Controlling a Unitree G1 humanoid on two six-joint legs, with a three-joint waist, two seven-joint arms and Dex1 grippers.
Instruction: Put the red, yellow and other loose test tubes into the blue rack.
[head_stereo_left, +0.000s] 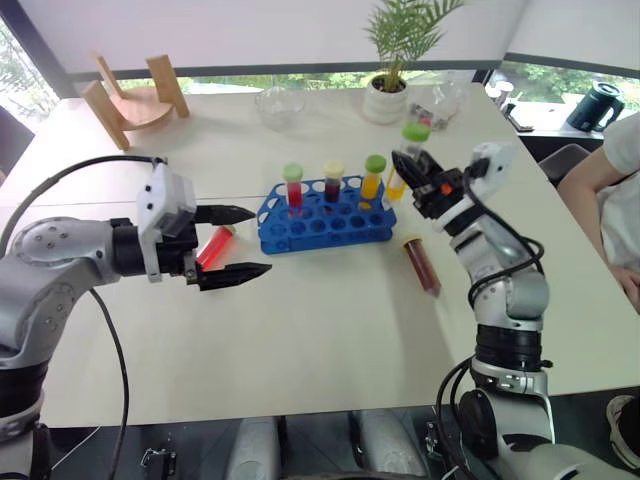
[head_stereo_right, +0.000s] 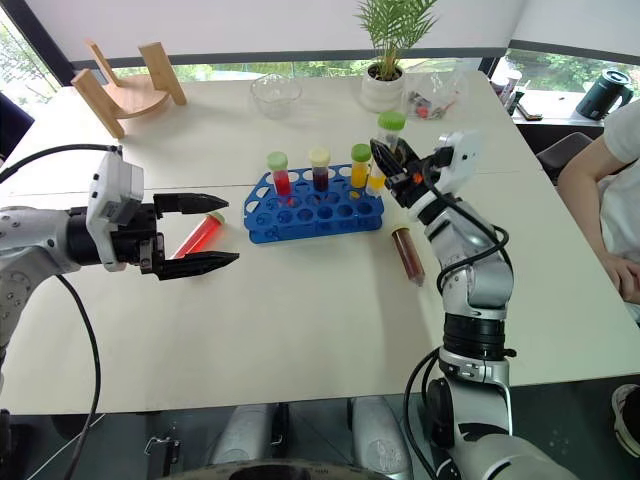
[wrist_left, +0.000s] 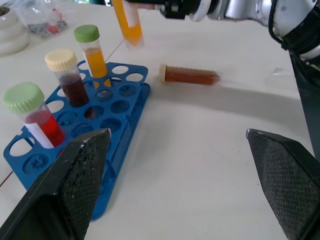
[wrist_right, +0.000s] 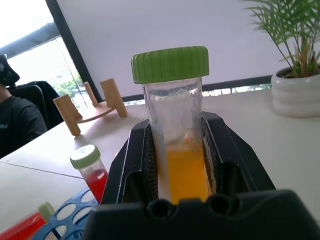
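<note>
White desk (head_stereo_left: 300, 340) by the windows: right pincer (head_stereo_left: 411, 172) is clamped on a yellow tube (wrist_right: 175, 130) above the rack's (head_stereo_left: 325, 222) right end, left pincer (head_stereo_left: 232, 242) gapes wide near a loose red tube (head_stereo_left: 214, 246). Brown tube (head_stereo_left: 422, 264) lies beside the rack. Off-center lowering could catch a rim and tip everything.
</note>
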